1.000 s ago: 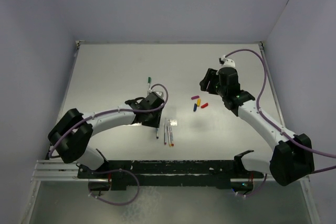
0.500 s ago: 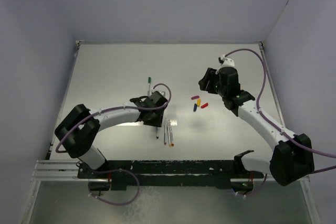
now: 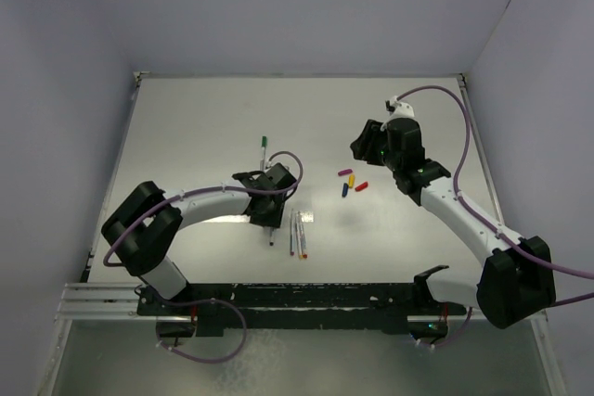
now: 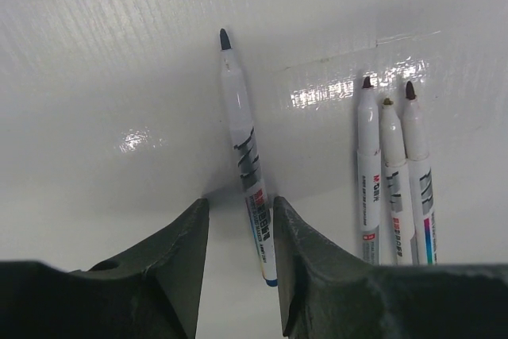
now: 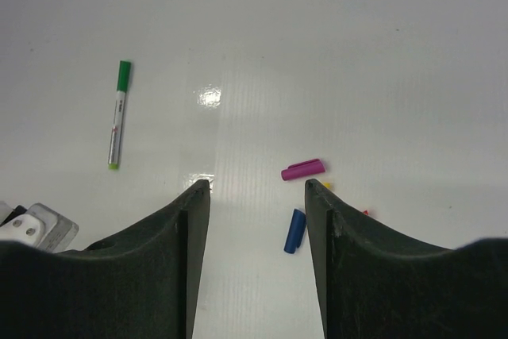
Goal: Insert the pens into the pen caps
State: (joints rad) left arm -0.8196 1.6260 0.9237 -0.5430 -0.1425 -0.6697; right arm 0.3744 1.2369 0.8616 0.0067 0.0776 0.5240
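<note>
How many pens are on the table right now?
5. A green-capped pen lies alone farther out; an uncapped pen lies inside the open left gripper; three more pens, uncapped, lie side by side to its right.

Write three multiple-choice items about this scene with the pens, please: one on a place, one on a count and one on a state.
1. Where does the green-capped pen lie?
A. apart, farther from the arms than the other pens
B. side by side with the other pens
C. nearest to the arms of all the pens

2. How many pens are in the row of uncapped pens?
A. two
B. three
C. five

3. How does the left gripper stand?
A. jaws shut, with nothing between them
B. jaws open, one on each side of the blue-tipped pen, which lies flat
C. jaws holding a pen in the air

Key:
1 A, because the top view shows it alone beyond the left gripper.
2 B, because the left wrist view shows three tips abreast.
3 B, because the left wrist view shows the pen lying flat between parted jaws.
</note>
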